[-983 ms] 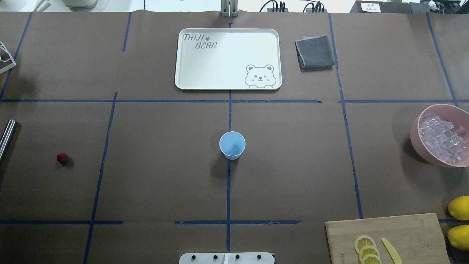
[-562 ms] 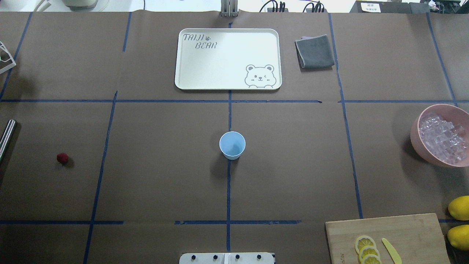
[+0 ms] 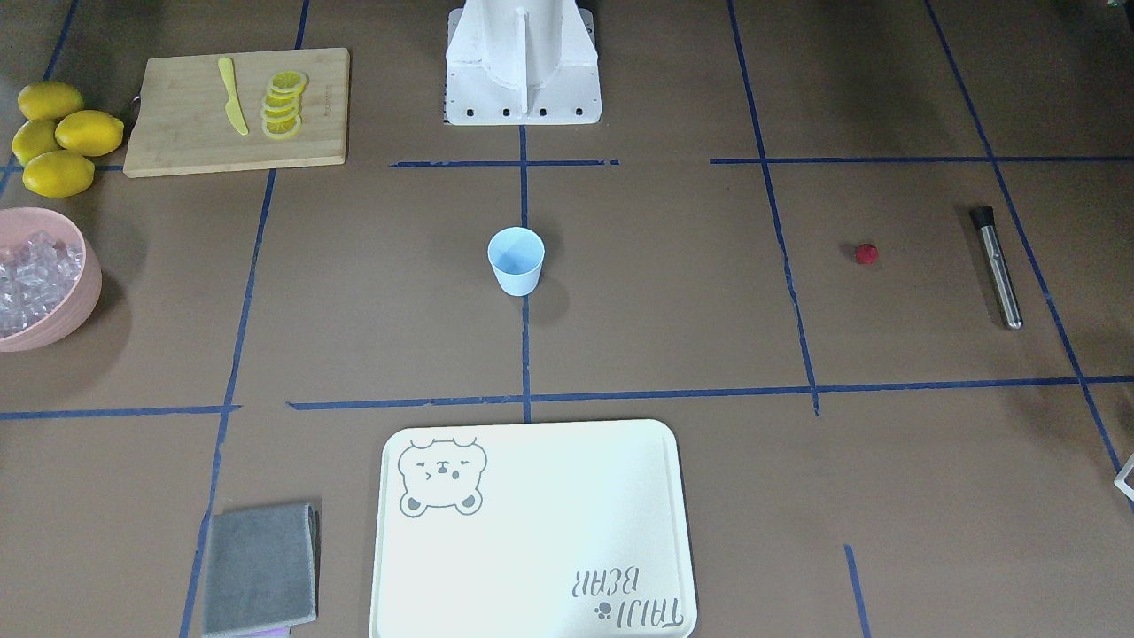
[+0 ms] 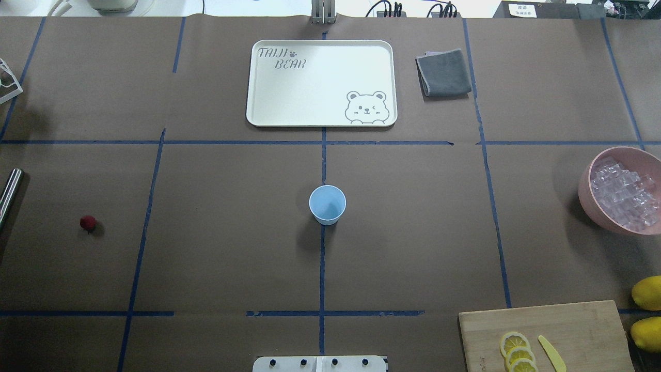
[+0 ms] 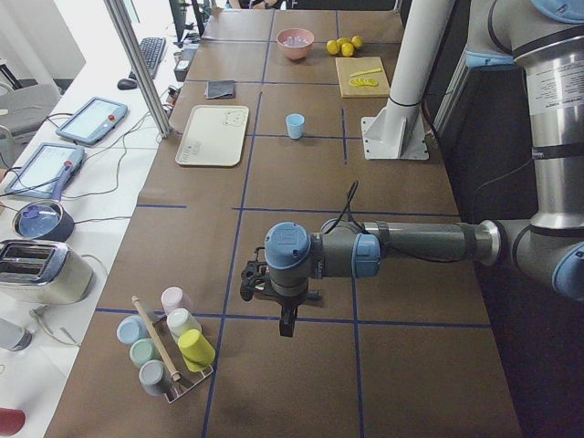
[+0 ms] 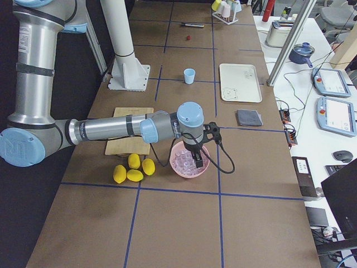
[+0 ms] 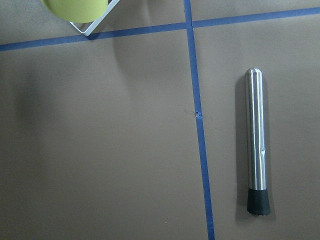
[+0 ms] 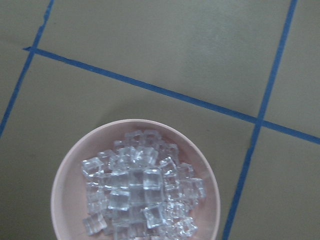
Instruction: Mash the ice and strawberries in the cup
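The pale-blue cup (image 4: 327, 204) stands upright and looks empty at the table's centre; it also shows in the front view (image 3: 516, 259). The dark-red strawberry (image 4: 88, 222) lies far left of it, by itself. The ice (image 8: 140, 195) fills a pink bowl (image 4: 586, 196) at the right edge. My right gripper (image 6: 199, 162) hangs just over that bowl; I cannot tell if it is open or shut. My left gripper (image 5: 286, 326) hovers above the table far to the left, near a steel muddler (image 7: 257, 145); I cannot tell its state.
A cream bear tray (image 4: 320, 82) and a folded grey cloth (image 4: 444, 72) lie at the far side. A wooden board (image 4: 568, 330) with lemon slices and a yellow knife sits near right, lemons (image 4: 648, 293) beside it. A rack of cups (image 5: 169, 347) stands far left.
The pink bowl at the right edge has not moved. The cup and the strawberry have not moved.
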Motion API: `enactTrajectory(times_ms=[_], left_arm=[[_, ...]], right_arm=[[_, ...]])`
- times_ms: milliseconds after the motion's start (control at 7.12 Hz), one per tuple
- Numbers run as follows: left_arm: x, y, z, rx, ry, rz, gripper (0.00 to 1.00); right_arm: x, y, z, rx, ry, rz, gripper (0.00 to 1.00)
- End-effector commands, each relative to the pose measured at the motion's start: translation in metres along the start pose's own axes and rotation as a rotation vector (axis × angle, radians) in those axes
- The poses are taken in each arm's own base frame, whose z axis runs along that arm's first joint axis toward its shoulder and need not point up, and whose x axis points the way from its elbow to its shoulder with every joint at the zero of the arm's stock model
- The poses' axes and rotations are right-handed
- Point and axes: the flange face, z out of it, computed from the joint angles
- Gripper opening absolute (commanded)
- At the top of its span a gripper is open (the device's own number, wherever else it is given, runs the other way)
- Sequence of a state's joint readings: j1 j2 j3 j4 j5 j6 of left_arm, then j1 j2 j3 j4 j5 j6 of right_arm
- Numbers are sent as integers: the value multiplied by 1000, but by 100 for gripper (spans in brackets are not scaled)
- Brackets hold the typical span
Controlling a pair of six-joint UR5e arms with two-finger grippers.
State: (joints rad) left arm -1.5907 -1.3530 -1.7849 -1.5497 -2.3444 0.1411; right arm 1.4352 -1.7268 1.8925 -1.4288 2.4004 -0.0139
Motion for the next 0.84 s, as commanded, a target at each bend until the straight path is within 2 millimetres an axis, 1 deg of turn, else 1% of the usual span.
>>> enactTrajectory(times_ms=[0, 140, 281, 702], left_arm=[[1, 0, -1, 2, -1, 2, 100], [1, -1, -1, 2, -1, 4, 100], [1, -1, 0, 0, 1, 2, 100], [1, -1, 0, 0, 1, 2, 100]], right_arm=[[-60, -18, 36, -9, -29, -32, 100], [-73, -18, 47, 8, -30, -7, 99], [-81, -18, 59, 15, 8, 7, 98], [-70, -12, 83, -23, 32, 26, 86]])
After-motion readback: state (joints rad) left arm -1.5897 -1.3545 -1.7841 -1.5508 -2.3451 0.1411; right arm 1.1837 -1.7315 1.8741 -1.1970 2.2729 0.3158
